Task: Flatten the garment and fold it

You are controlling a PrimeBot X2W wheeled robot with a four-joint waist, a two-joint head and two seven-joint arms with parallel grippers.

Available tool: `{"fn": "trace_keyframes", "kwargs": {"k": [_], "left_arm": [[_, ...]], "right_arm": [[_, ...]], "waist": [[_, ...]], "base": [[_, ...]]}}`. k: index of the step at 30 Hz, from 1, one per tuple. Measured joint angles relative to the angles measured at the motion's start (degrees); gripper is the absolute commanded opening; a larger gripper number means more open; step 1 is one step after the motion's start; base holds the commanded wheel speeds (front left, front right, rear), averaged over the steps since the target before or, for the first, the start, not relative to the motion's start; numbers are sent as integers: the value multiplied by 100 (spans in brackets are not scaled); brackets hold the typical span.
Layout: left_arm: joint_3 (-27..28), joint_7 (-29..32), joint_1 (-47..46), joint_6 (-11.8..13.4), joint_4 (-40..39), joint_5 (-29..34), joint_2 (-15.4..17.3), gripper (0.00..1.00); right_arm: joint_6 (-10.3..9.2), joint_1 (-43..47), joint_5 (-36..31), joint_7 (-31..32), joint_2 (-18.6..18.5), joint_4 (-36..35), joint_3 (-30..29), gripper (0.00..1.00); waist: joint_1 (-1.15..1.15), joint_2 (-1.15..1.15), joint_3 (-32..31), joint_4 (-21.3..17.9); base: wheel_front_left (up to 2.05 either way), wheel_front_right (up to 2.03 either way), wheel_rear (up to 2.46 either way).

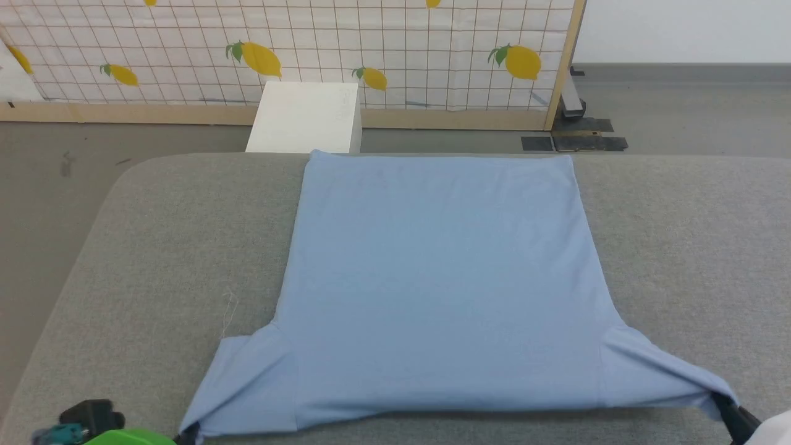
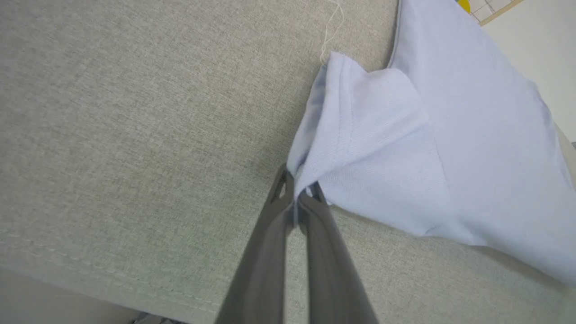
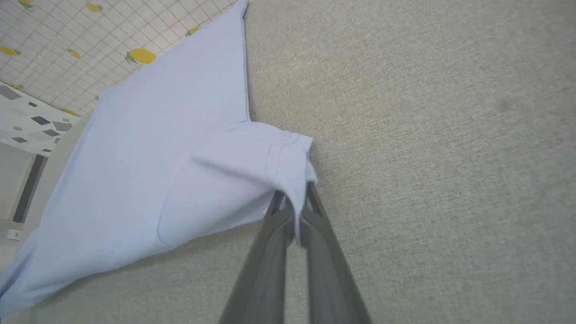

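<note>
The garment [image 1: 442, 278], a light blue short-sleeved shirt, lies spread back-up on the grey padded table [image 1: 154, 247], its hem at the far edge and its sleeves toward me. At the lower left, my left gripper [image 1: 188, 434] is shut on the left sleeve corner; the left wrist view shows the garment [image 2: 405, 148] pinched between the dark fingers of that gripper [image 2: 297, 191]. My right gripper [image 1: 726, 405] is shut on the right sleeve tip, and the right wrist view shows the garment [image 3: 180, 157] clamped in that gripper [image 3: 294, 200]. Both sleeve ends are lifted slightly off the table.
A white box [image 1: 306, 117] stands on the floor beyond the table's far edge. Behind it runs a lemon-print screen [image 1: 371, 43] with a wooden frame. Bare grey table surface extends on both sides of the shirt. A loose white thread [image 1: 230, 309] lies left of the shirt.
</note>
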Motion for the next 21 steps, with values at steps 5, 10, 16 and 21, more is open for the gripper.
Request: {"fn": "trace_keyframes", "kwargs": {"k": [5,10,16,21], "left_arm": [[-608,611,-2,169,-210,595,527,0],[-1163,1022,-311,111,-113,1107,739,0],[-1211,1054,-648,15,36,1115,679,0],[-1150,922,-779,-32,112,1083,559,0]], "right_arm": [[-1,101,-743,842,-5,-511,356,0],[-1,-340,-1449,1929,-5,-450,891,0],[-1,-899,-2030,2792,-8,313,1190,0],[0,-899,-2325,3219,-20,711,1378,0]], "waist": [[0,0,92,-42],[0,0,273,-115],[0,0,537,-184],[1,0,674,-127]], "base": [[0,0,0],[0,0,0],[0,0,0],[0,0,0]]}}
